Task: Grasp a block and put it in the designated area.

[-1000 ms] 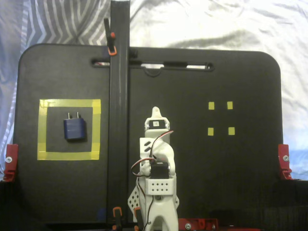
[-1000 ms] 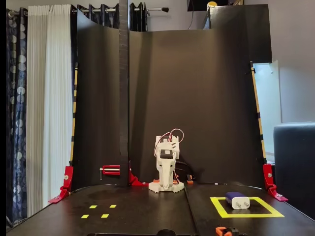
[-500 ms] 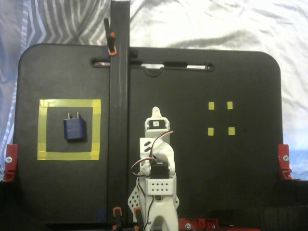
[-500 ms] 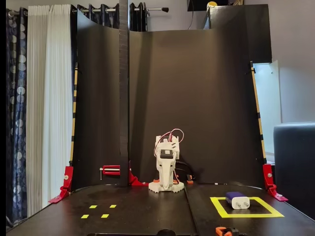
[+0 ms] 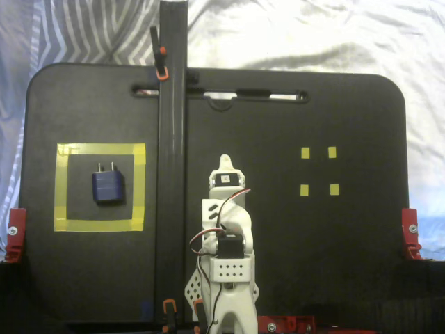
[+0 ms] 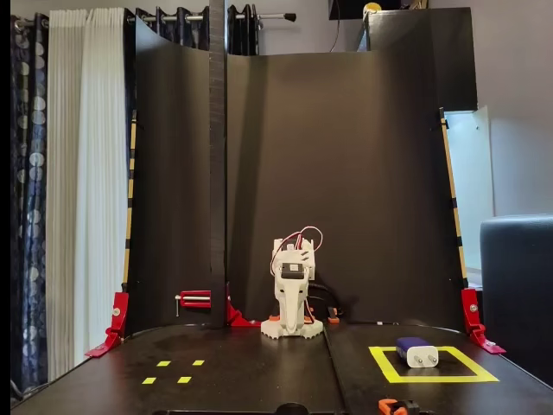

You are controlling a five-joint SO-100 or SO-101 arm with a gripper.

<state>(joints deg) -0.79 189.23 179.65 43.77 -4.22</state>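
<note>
The dark blue block (image 5: 108, 186) lies flat inside the designated area (image 5: 101, 149), a large yellow tape square on the left of the black board, with its two metal prongs pointing to the far edge. From the front the block (image 6: 416, 351) shows within the same yellow outline (image 6: 432, 378) at the right. My white arm is folded up over its base in the middle. Its gripper (image 5: 224, 162) looks shut and empty, well apart from the block; from the front the gripper (image 6: 292, 322) hangs low over the base.
Four tiny yellow tape squares (image 5: 305, 153) mark the board's other side, seen also from the front (image 6: 163, 363). A flat black strip lies between arm and block. Red clamps (image 5: 411, 232) (image 5: 14, 233) grip the board's edges. A black curved backdrop (image 6: 346, 173) rises behind.
</note>
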